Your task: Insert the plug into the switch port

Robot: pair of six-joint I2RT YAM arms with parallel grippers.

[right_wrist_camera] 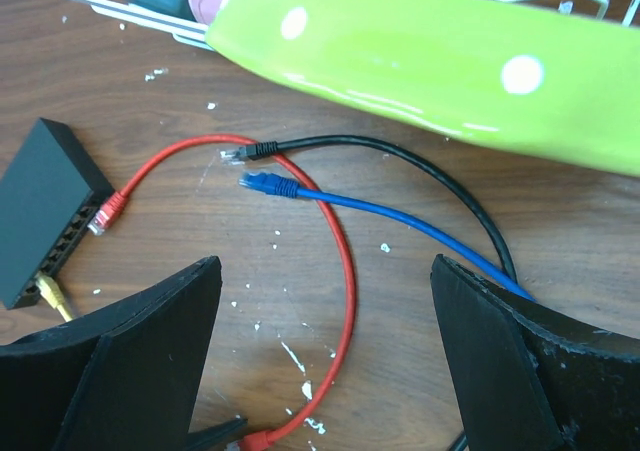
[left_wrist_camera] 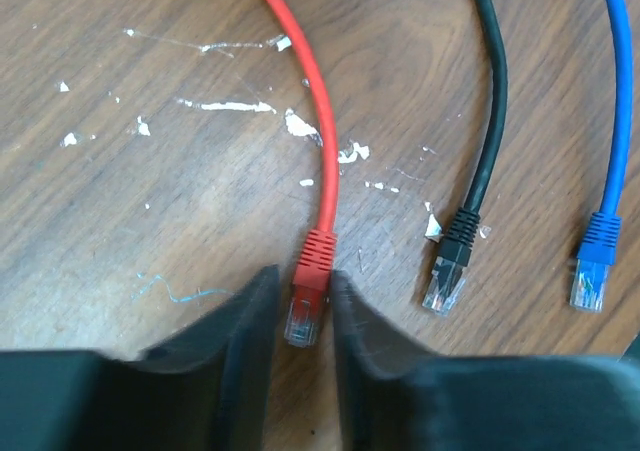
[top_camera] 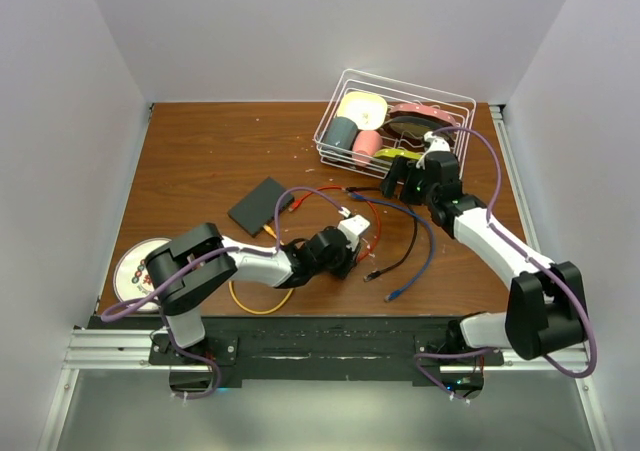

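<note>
The black switch [top_camera: 259, 206] lies flat at mid-table; the right wrist view shows it [right_wrist_camera: 42, 206] at the left with its row of sockets and a yellow plug [right_wrist_camera: 50, 293] in one of them. A red cable's plug [left_wrist_camera: 305, 309] lies on the wood between the fingers of my left gripper [left_wrist_camera: 303, 316], which is shut on it. The cable's other red plug [right_wrist_camera: 108, 211] lies loose just by the switch sockets. My right gripper [right_wrist_camera: 325, 356] is wide open and empty above the red cable, in front of the basket [top_camera: 395, 121].
Black plug [left_wrist_camera: 445, 281] and blue plug [left_wrist_camera: 592, 276] lie right of the held plug; their other ends [right_wrist_camera: 245, 153] [right_wrist_camera: 262, 183] lie near the basket. A white wire basket holds dishes, with a green one [right_wrist_camera: 430, 51] overhanging. A yellow cable loop [top_camera: 262, 307] and a round plate [top_camera: 135, 266] lie at left.
</note>
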